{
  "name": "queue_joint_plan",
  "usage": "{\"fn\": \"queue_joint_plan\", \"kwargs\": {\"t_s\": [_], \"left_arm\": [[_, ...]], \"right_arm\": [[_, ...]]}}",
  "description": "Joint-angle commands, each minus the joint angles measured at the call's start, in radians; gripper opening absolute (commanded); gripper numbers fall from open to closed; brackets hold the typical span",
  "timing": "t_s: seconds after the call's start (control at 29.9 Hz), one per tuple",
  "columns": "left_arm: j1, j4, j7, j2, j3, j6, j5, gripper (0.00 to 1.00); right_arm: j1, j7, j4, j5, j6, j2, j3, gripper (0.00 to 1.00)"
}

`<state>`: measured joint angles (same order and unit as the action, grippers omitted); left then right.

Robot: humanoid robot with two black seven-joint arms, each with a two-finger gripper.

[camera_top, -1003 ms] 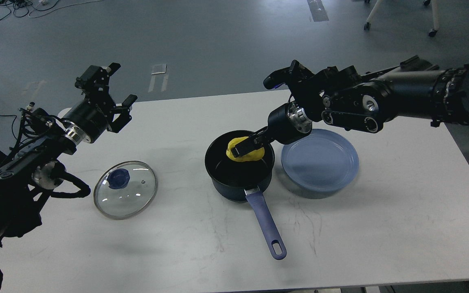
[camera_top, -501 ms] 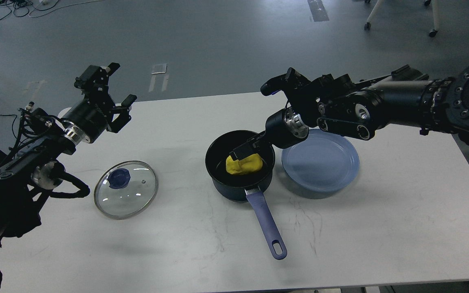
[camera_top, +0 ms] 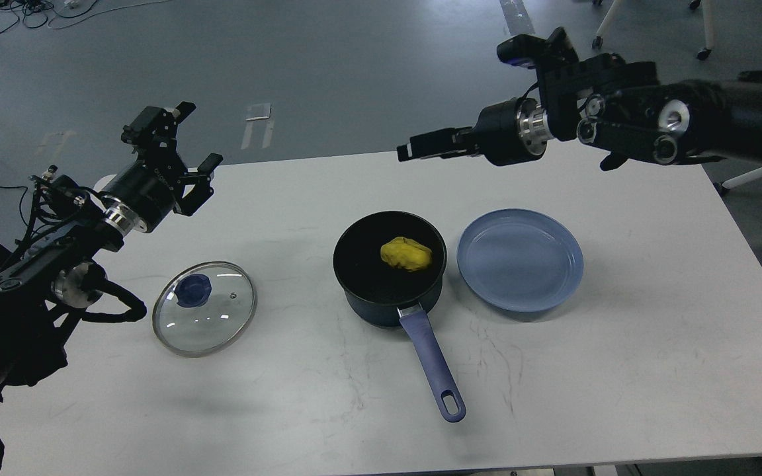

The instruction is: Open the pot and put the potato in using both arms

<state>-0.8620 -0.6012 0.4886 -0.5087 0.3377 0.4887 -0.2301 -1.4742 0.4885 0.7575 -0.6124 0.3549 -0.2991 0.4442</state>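
The dark navy pot [camera_top: 362,305] stands uncovered at the table's middle, its periwinkle handle [camera_top: 432,365] pointing toward me. The yellow potato [camera_top: 407,254] lies inside it, right of centre. The glass lid [camera_top: 204,308] with its blue knob lies flat on the table, left of the pot. My right gripper [camera_top: 421,147] is open and empty, raised high behind the pot, fingers pointing left. My left gripper [camera_top: 194,136] is open and empty, held above the table's far left, behind the lid.
A shallow round blue plate [camera_top: 569,264] sits just right of the pot, nearly touching it. The white table [camera_top: 619,370] has its far edge right behind the right gripper. Chair legs and cables lie on the floor beyond.
The right gripper let go of the potato, which now rests in the pot, then rose up and back out of the pot. The left arm has not moved.
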Motion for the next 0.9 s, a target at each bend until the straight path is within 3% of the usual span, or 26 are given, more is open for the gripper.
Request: {"fn": "queue_joint_plan", "kwargs": {"t_s": [0.0,0.2,0.4,0.6,0.87], "left_arm": [[0.003,0.000,0.000,0.010,0.001,0.000,0.000,0.98],[0.011,-0.002,0.000,0.027,0.003,0.000,0.002,0.98],[0.014,0.000,0.000,0.055,0.003,0.000,0.003,0.98],[0.020,0.000,0.000,0.088,0.003,0.000,0.006,0.98],[0.031,0.001,0.000,0.104,0.003,0.000,0.011,0.98]], "right_arm": [[0.092,0.000,0.032,0.146,-0.001,-0.110,-0.120,0.98],[0.375,0.000,0.032,0.336,0.007,-0.207,-0.417,0.98],[0.639,0.000,0.017,0.442,0.016,-0.215,-0.724,0.99],[0.761,0.000,0.011,0.457,0.019,-0.212,-0.861,1.00],[0.779,0.000,0.013,0.464,0.064,-0.202,-0.880,1.00]]}}
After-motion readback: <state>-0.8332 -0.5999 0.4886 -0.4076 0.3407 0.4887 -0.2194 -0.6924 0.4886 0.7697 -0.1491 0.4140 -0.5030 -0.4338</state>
